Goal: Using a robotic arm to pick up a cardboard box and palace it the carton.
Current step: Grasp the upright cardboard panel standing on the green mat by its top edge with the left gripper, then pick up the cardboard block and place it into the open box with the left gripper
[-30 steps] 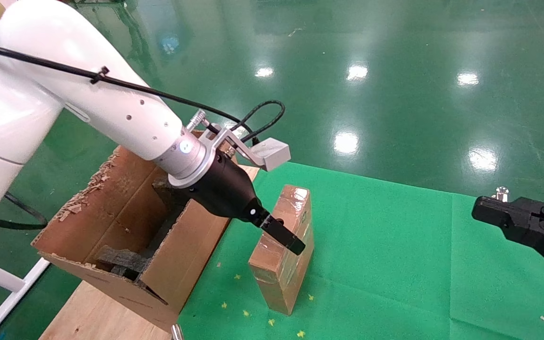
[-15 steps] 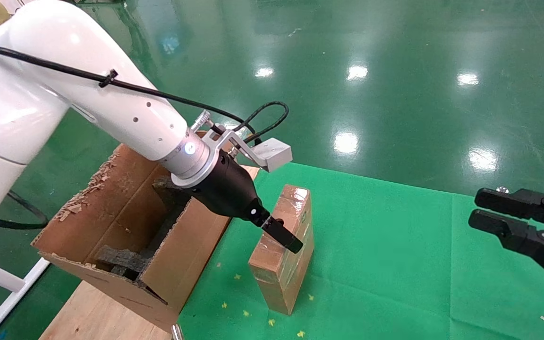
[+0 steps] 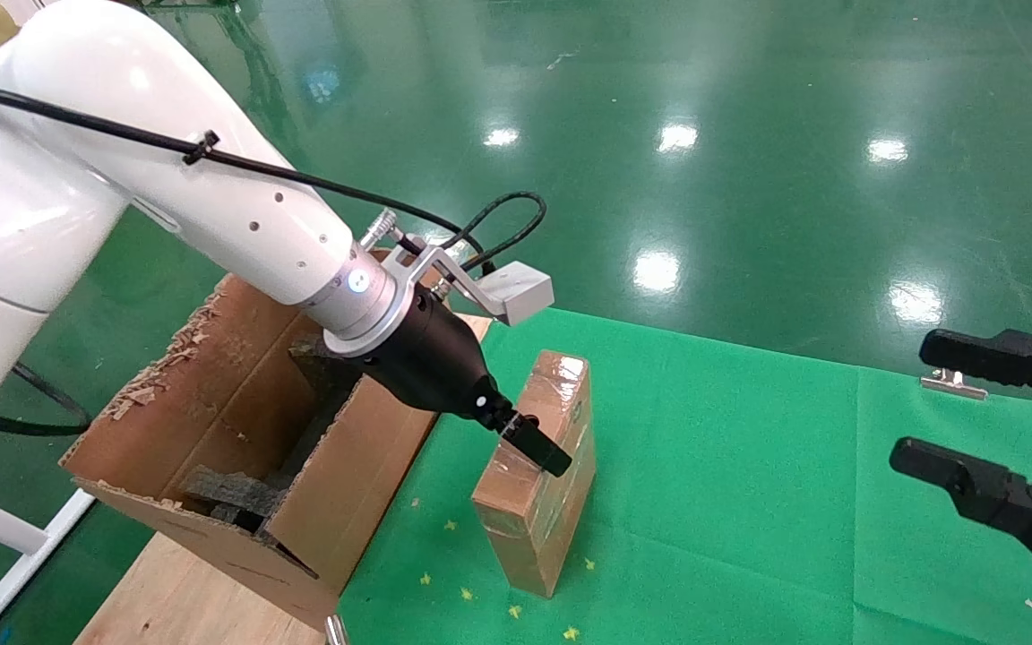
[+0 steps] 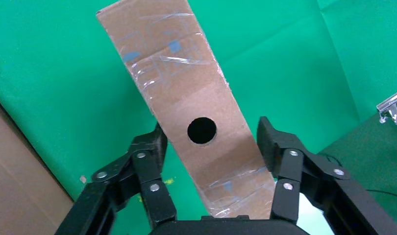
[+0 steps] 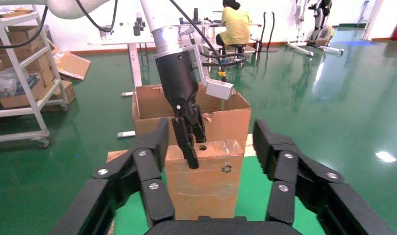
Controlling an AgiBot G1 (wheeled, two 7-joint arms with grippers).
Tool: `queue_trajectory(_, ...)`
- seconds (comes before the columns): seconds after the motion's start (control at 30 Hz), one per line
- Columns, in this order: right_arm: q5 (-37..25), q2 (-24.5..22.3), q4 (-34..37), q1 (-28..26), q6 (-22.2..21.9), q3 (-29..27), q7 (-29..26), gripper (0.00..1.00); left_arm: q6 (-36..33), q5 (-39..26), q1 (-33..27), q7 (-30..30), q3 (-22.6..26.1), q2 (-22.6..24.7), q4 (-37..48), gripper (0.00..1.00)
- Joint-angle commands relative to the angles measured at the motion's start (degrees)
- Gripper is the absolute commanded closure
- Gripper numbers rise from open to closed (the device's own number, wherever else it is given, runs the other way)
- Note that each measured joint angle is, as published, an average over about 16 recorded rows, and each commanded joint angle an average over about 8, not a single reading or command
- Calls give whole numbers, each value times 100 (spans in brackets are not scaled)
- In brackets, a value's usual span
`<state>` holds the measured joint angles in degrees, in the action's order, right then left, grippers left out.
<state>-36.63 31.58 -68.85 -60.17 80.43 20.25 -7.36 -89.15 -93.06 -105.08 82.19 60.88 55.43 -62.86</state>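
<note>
The cardboard box (image 3: 538, 511), slim, brown and tape-wrapped, stands on its short end on the green cloth. Its round hole faces up in the left wrist view (image 4: 172, 73), and its recycling mark shows in the right wrist view (image 5: 206, 186). My left gripper (image 3: 534, 439), on the white and silver robotic arm (image 3: 238, 215), is open and straddles the box's top near the hole (image 4: 211, 132). One finger is against one side; the other stands a little off. The torn carton (image 3: 211, 403) with dark foam stands just left of the box. My right gripper (image 3: 915, 399) is about half open and empty at the right, facing the box (image 5: 210, 129).
A green cloth (image 3: 731, 502) covers the table. A silver binder clip (image 3: 950, 382) lies near my right gripper. A wooden board (image 3: 167, 591) is under the carton. The glossy green floor lies beyond. A shelf trolley (image 5: 20, 73) and a seated person (image 5: 235, 24) are far off.
My right gripper has opened from shut to about half open. My left gripper has shifted only slightly over the box, which has not moved.
</note>
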Motion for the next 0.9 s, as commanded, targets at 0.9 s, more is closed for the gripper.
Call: queue_trajectory(0.9,0,0,0,0,0,0,0,0,173,312,-1220,-1043,-625,-525,679,100)
